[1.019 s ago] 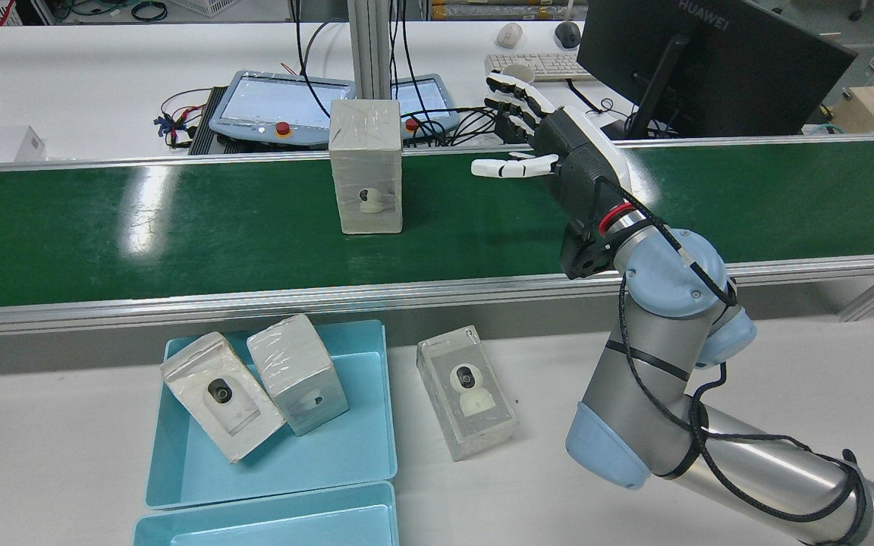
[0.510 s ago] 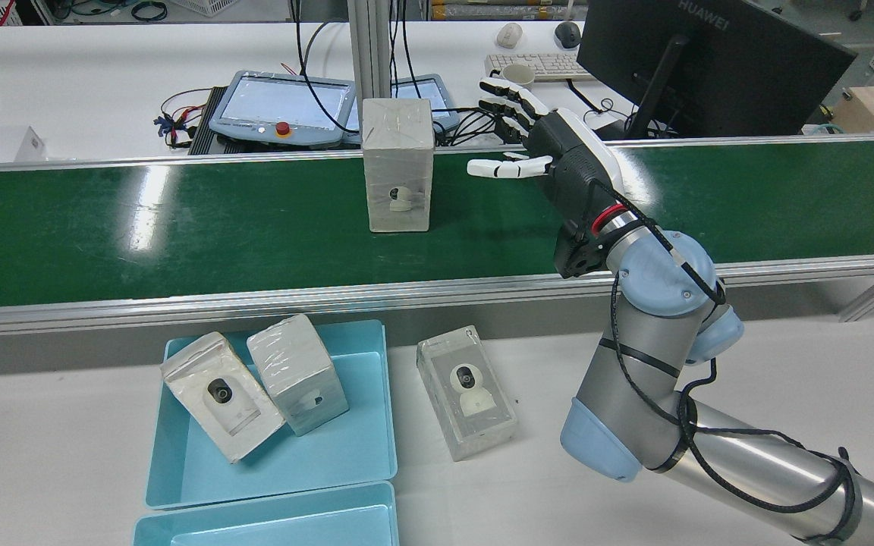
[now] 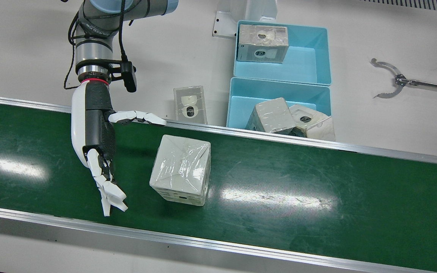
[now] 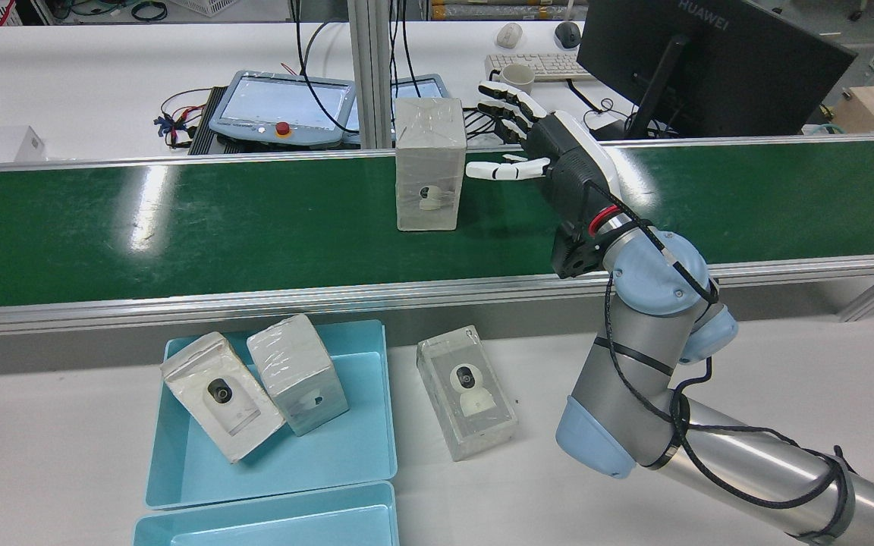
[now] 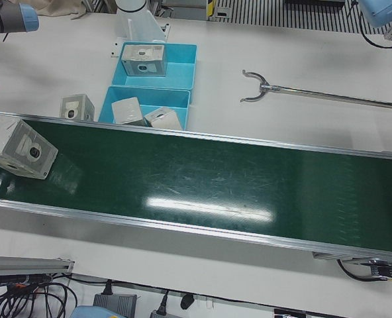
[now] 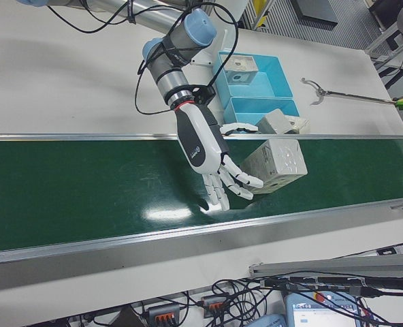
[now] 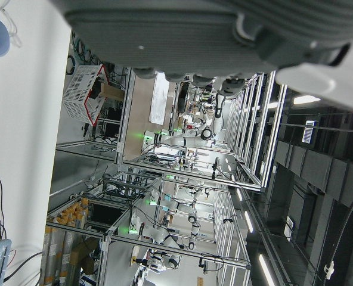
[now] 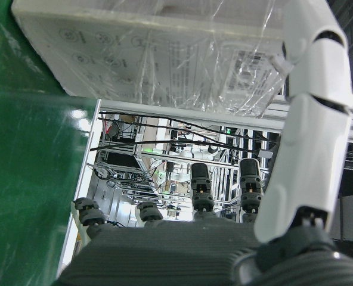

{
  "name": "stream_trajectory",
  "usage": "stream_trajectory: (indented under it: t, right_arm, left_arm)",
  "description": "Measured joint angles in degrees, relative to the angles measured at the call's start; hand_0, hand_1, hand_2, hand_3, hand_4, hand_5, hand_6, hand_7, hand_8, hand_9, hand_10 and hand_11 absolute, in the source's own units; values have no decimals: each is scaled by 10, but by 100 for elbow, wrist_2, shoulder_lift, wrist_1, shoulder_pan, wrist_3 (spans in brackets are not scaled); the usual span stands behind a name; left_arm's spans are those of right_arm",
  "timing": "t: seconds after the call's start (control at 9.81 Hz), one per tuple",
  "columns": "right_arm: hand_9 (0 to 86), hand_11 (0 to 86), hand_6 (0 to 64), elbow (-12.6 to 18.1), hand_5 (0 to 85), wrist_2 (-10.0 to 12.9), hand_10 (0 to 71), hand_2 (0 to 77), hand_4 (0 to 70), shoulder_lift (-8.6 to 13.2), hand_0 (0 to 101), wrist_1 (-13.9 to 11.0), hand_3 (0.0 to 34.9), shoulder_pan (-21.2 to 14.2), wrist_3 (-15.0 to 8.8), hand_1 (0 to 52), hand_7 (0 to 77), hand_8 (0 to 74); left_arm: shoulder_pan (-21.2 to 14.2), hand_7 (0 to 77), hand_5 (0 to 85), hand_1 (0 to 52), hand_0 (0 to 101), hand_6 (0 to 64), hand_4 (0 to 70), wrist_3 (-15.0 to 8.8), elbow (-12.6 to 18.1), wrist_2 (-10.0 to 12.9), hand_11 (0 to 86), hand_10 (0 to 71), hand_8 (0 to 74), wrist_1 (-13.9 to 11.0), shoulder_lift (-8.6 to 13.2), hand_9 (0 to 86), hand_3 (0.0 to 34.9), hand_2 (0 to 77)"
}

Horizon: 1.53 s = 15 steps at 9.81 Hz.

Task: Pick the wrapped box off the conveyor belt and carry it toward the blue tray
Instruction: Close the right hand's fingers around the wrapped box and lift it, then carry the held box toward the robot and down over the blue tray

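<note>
While the wrapped box (image 4: 429, 163) is standing upright on the green conveyor belt (image 4: 179, 220), I am holding the right hand (image 4: 551, 159) spread wide just to its right, empty, thumb near the box's right face but not touching. To grip well, I am planning to slide the palm in against that face, with the thumb on the near side and the fingers (image 3: 108, 193) around the far side, closing evenly so the slick plastic wrap is not slipping. The blue tray (image 4: 179, 455) is sitting on the white worktop (image 4: 42, 447) nearer the robot, left of the hand, already holding two boxes. I am holding the left hand open and empty; I cannot tell whether it is moving.
</note>
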<state>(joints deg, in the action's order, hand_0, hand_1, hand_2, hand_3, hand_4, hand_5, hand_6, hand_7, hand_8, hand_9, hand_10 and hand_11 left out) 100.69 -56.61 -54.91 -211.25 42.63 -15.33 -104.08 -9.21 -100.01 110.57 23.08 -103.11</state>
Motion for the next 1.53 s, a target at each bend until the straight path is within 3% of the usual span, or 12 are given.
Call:
stream_trajectory:
  t: [0.92,1.02,1.12,1.22,1.32,1.43,1.53]
  right_arm:
    - [54,54,0,-367,213,-19,33,180,87,4,442,327,282,-18,67,125,196,5]
    - [22,71,0,-369,224,-18,54,185,98,5,442,358,287,-24,70,109,196,5]
    - [98,120,16,-379,295,-20,82,202,175,4,427,435,301,-40,70,98,251,27]
    - [98,120,16,-384,295,-15,82,202,175,-2,427,514,301,-60,68,98,251,27]
    - [344,398,235,-388,376,-10,305,202,289,-11,329,564,290,-70,69,0,464,311]
    - [344,398,235,-374,376,-5,305,202,289,-22,329,598,290,-75,71,0,464,311]
    - [496,458,311,-334,398,-2,333,262,327,-27,327,614,236,-73,77,0,524,464]
  left_arm:
    - [0,5,5,0,0,0,0,0,0,0,0,0,5,0,0,5,0,11]
    - [0,5,5,0,0,0,0,0,0,0,0,0,5,0,0,5,0,11]
    - [0,5,5,0,0,0,0,0,0,0,0,5,5,0,0,0,0,11]
    - [0,5,5,0,0,0,0,0,0,0,0,5,5,0,0,0,0,11]
    - [0,5,5,0,0,0,0,0,0,0,0,0,5,0,0,0,0,11]
    - [0,5,5,0,0,0,0,0,0,0,0,5,5,0,0,0,0,5]
    - [0,5,5,0,0,0,0,0,0,0,0,5,5,0,0,0,0,11]
